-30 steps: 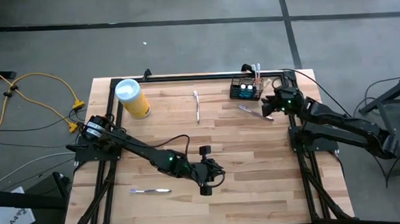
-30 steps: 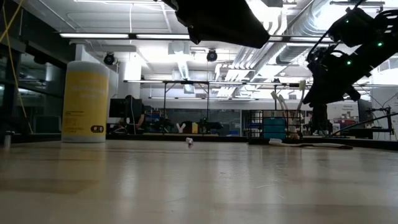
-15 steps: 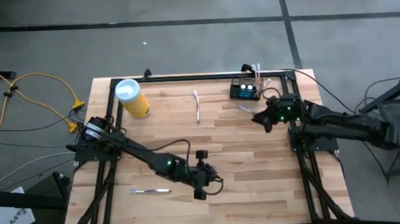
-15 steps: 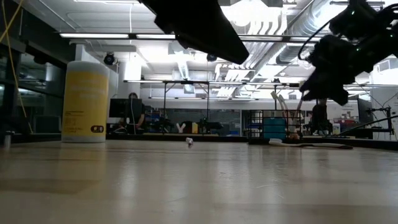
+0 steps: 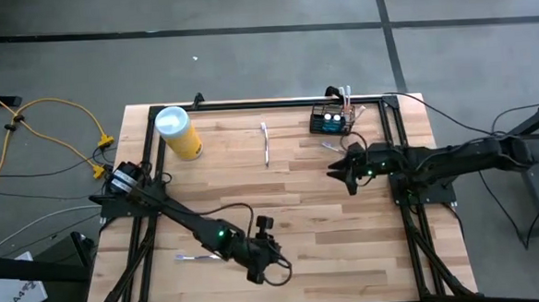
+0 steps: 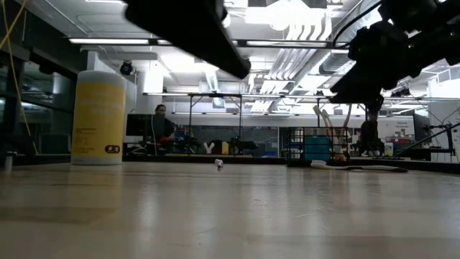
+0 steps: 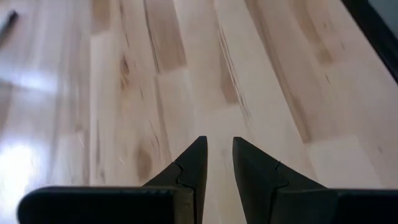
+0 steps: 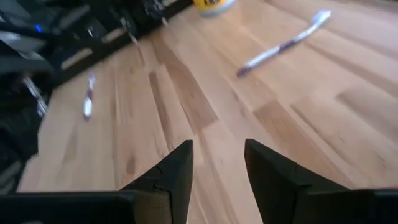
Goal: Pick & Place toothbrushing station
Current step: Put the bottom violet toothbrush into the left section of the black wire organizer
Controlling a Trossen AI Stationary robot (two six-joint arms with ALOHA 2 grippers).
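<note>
At tabletop point(image 5: 349, 249) far edge, toothbrushing station point(image 5: 331, 120) sits near right pincer point(image 5: 337, 171), parted and empty; left pincer point(image 5: 257, 274), narrowly parted and empty, well apart.

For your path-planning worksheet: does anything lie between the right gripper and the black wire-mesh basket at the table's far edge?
One thing lies close to that path: a toothbrush on the wood between the right gripper and the toothbrushing station. The gripper is open and empty, above the table, so it could probably pass over it.
</note>
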